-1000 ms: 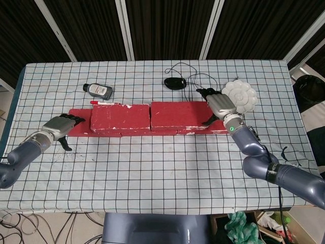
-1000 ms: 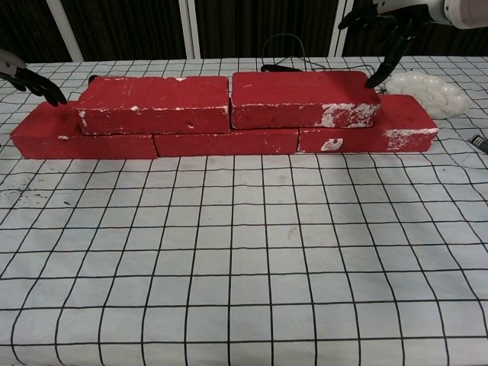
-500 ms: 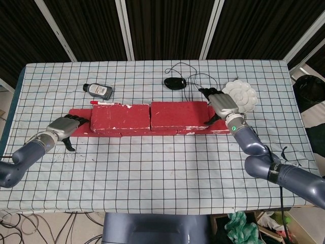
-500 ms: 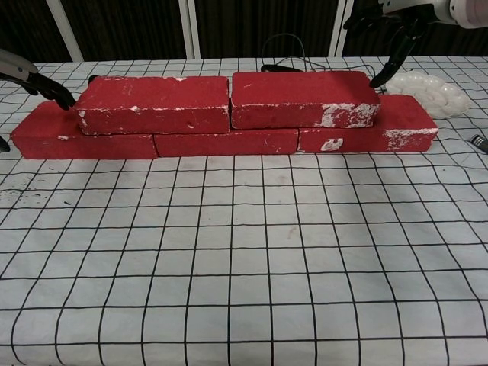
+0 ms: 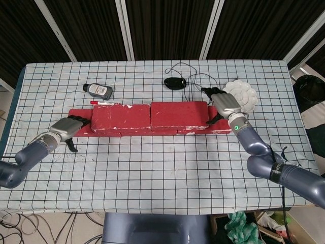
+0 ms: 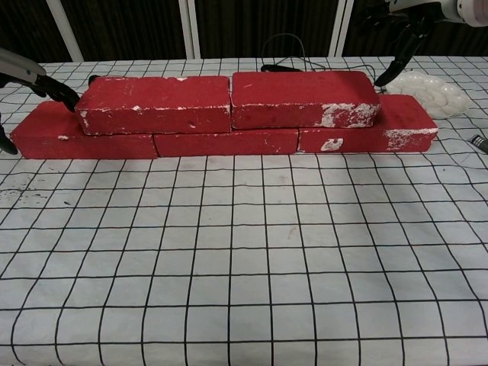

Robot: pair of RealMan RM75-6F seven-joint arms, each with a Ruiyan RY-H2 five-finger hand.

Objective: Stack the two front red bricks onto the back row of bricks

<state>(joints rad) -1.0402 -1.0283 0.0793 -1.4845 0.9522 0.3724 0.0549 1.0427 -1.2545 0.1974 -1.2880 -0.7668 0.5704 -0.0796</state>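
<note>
Two red bricks, one on the left (image 5: 121,118) (image 6: 152,104) and one on the right (image 5: 179,114) (image 6: 303,99), lie end to end on top of a back row of red bricks (image 6: 225,142). The row sticks out at both ends (image 5: 78,128) (image 5: 221,127). My left hand (image 5: 66,129) (image 6: 30,76) hovers over the row's left end, fingers pointing at the upper left brick's end, holding nothing. My right hand (image 5: 223,104) (image 6: 404,23) is just off the upper right brick's right end, fingers spread and empty.
Behind the bricks lie a dark bottle (image 5: 98,90), a red pen (image 5: 101,102) and a black device with a cable (image 5: 175,83). A white flower-shaped palette (image 5: 242,95) (image 6: 427,90) sits by my right hand. A small pen (image 6: 479,142) lies at the right.
My right hand has drawn away from the upper right brick's end, to the right. My left hand has shifted a little toward the upper left brick. The bricks have not moved.
</note>
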